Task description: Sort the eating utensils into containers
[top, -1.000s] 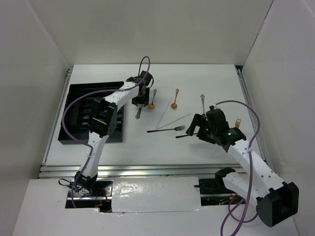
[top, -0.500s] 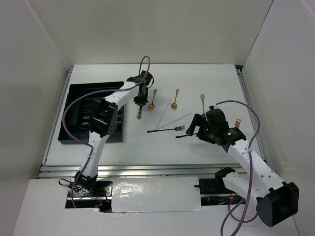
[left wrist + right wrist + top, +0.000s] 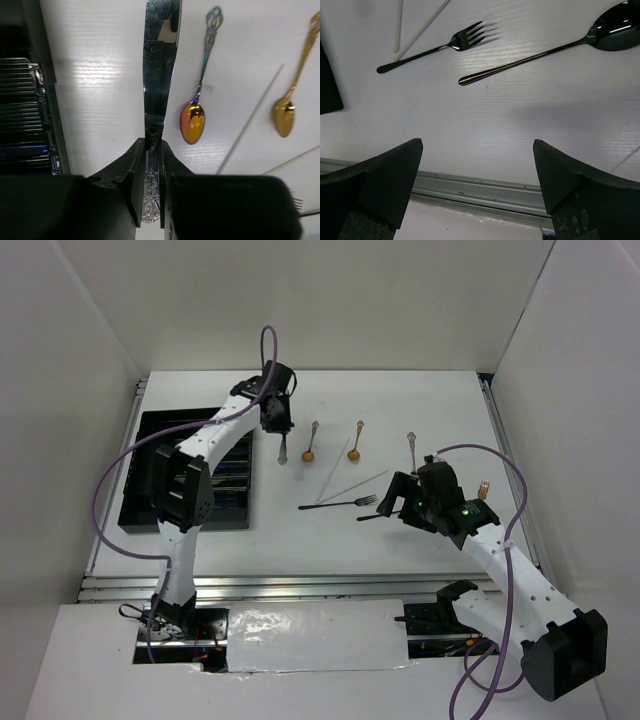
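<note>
You see the left arm stretched far forward, its left gripper [image 3: 153, 146] clamped on the knife [image 3: 159, 75] handle. The blade projects ahead of the fingers, with the tray [image 3: 31, 105] to their left. The right gripper [image 3: 476, 150] hovers low, spread wide, with the fork [image 3: 432, 49] and spoon [image 3: 530, 52] just ahead.

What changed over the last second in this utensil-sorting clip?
The left gripper closed on the silver knife by its handle and lifted it straight up off the table, the arm's elbow swinging left over the black tray. The right gripper stayed open above the black fork and black spoon; the gold-bowled spoons did not move.
</note>
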Controlling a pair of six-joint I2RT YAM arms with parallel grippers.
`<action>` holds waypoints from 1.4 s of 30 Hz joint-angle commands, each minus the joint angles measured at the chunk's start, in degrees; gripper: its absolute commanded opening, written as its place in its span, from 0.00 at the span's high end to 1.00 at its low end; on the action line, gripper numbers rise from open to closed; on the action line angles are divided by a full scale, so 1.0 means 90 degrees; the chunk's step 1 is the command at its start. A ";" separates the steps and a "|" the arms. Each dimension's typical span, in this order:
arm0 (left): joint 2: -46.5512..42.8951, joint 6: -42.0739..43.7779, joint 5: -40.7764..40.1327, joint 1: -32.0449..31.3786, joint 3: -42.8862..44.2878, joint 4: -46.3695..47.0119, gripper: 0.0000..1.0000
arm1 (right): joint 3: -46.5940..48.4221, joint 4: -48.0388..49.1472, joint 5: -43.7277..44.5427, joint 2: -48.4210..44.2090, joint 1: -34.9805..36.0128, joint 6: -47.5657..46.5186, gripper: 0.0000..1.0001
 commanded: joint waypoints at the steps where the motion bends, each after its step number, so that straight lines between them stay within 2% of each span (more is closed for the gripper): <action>1: -0.0655 -0.0411 -0.0023 0.0134 -0.0326 0.0347 1.00 | -0.0026 0.0173 0.0086 -0.0088 0.0075 0.0064 0.00; 5: -0.0978 -0.1172 -0.0384 0.0270 -0.0650 0.0387 1.00 | -0.0026 0.0153 0.0076 -0.0098 0.0094 0.0064 0.00; 11: -0.1778 -0.2754 -0.1546 0.0505 -0.1333 0.0289 1.00 | -0.0046 0.0153 0.0086 -0.0146 0.0104 0.0064 0.00; 14: -0.2392 -0.3700 -0.1976 0.0671 -0.1879 0.0211 1.00 | -0.0075 0.0163 0.0086 -0.0146 0.0124 0.0064 0.00; 20: -0.3359 -0.5254 -0.2289 0.1158 -0.3557 0.0650 1.00 | -0.0153 0.0173 0.0223 -0.0137 0.0133 0.0035 0.00; 23: -0.3546 -0.5986 -0.2474 0.1295 -0.3891 0.0660 1.00 | -0.0183 0.0212 0.0213 -0.0107 0.0124 0.0035 0.00; 27: -0.3557 -0.7157 -0.2787 0.1325 -0.4107 0.0446 1.00 | -0.0173 0.0212 0.0223 -0.0059 0.0114 -0.0004 0.00; 32: -0.3332 -0.8154 -0.2924 0.1355 -0.4293 0.0348 1.00 | -0.0134 0.0173 0.0262 0.0000 0.0124 -0.0043 0.00; 42: -0.3069 -0.9259 -0.3237 0.1306 -0.4361 -0.0003 1.00 | 0.0042 0.0075 0.0330 0.0292 0.0114 -0.0160 0.00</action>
